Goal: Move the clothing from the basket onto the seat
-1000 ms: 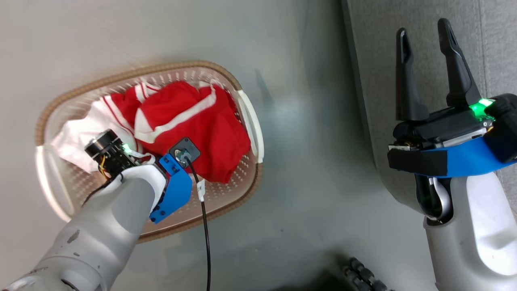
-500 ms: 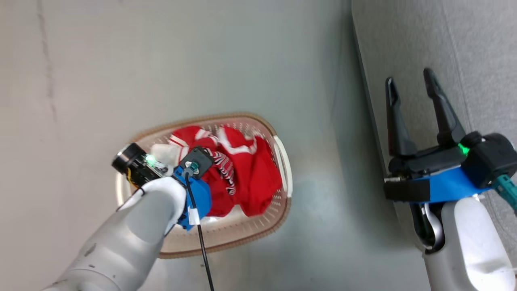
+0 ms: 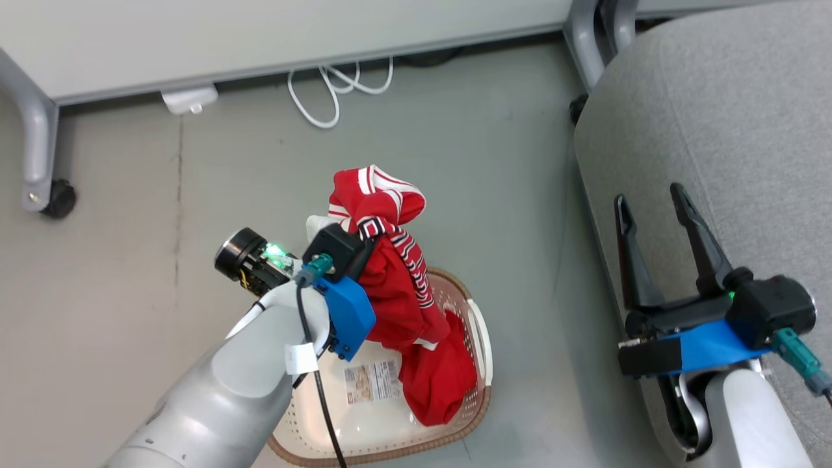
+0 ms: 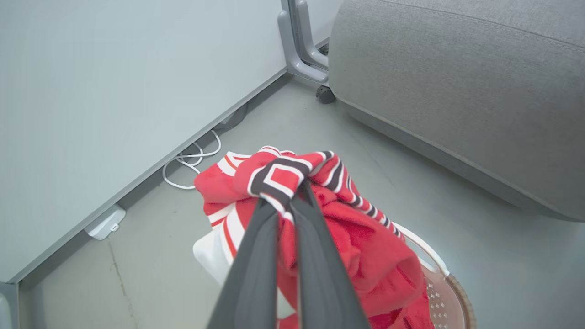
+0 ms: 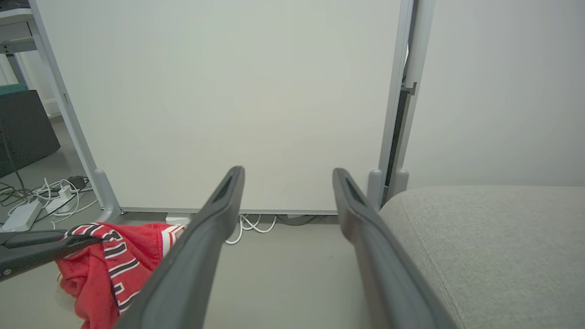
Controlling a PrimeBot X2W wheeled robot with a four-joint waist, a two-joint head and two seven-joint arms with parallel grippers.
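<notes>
Hoisted since earlier, soft red white-banded clothing [image 3: 398, 304] hung pinched in the left gripper [image 4: 290, 196], its tail trailing in the cream perforated plastic basket [image 3: 486, 344] and liable to snag there; right gripper [image 3: 649, 195] stood spread.

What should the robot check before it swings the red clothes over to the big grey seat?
1. Left tool shut on the clothing: ok.
2. Clothing all out of the basket: not ok, its lower end hangs inside.
3. Right tool open, holding nothing: ok.
4. Right tool out of the path to the seat: cannot tell, it hovers at the seat's edge.
5. White fabric gripped too: cannot tell.
</notes>
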